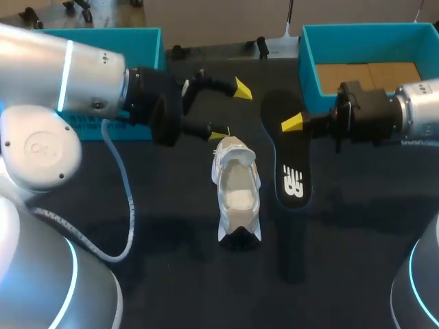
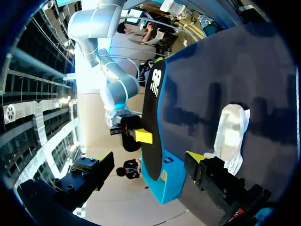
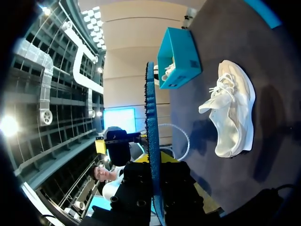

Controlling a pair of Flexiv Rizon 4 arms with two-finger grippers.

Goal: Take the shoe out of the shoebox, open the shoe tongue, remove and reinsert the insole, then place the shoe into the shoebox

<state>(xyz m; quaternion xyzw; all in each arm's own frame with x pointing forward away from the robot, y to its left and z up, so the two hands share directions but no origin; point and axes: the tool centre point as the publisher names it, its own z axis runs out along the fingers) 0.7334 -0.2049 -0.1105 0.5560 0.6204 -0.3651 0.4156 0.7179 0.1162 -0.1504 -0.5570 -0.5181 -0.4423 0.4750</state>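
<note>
My left arm [image 1: 68, 68] comes in from the left and reaches across the dark table [image 1: 171, 274] to the middle. The left gripper [image 1: 230, 110] is turned on its side, so one yellow tip is far and one is near, and the two fingers are spread wide with nothing between them. The near tip is right by the far end of the white shoe [image 1: 236, 192], but I cannot tell if it touches. The shoe sits on its sole in the middle of the table with its hole facing up. My right arm [image 1: 418, 110] comes in flat from the right. The right gripper [image 1: 296, 123] pinches the black insole [image 1: 291, 171] and holds it up in the air, just to the right of the shoe. The right blue box [image 1: 309, 62] is at the far right. The left blue box [image 1: 147, 41] is at the far left, behind my left arm.
</note>
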